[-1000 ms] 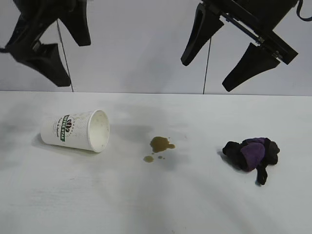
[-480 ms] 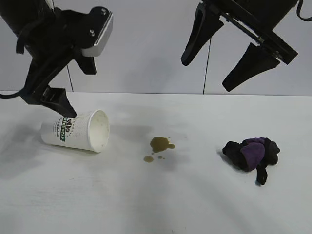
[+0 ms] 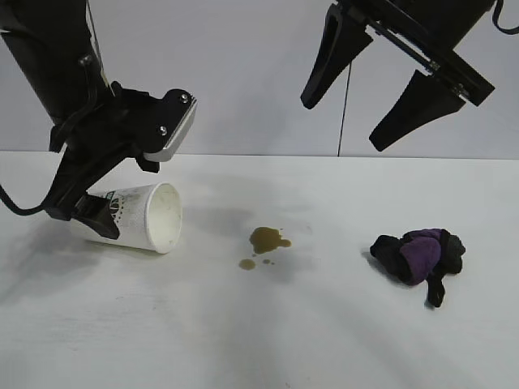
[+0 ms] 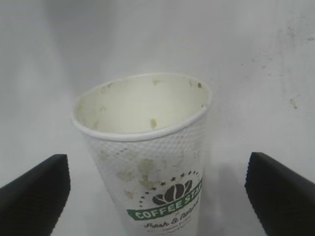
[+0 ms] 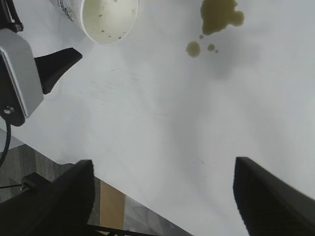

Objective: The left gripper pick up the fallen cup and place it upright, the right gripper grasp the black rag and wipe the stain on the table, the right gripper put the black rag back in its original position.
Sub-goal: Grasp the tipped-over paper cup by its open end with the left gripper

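Observation:
The white paper cup (image 3: 152,215) lies on its side at the left of the table (image 3: 243,340), its mouth facing right. My left gripper (image 3: 113,194) is down at the cup's base end, open, with one finger on each side of the cup and not closed on it. In the left wrist view the cup (image 4: 147,147) sits between the open fingers (image 4: 34,194). The brownish stain (image 3: 268,241) is in the middle of the table. The black rag (image 3: 420,253) with its purple patch lies at the right. My right gripper (image 3: 345,126) hangs open and empty high above the table.
The right wrist view shows the cup (image 5: 106,14), the stain (image 5: 221,14), the left gripper's finger (image 5: 56,64) and the table's edge (image 5: 123,194) with floor beyond. A grey wall stands behind the table.
My left arm has come down from the upper left to the fallen cup, and its open fingers now straddle the cup's base end. The right arm, cup, rag and stain have not moved.

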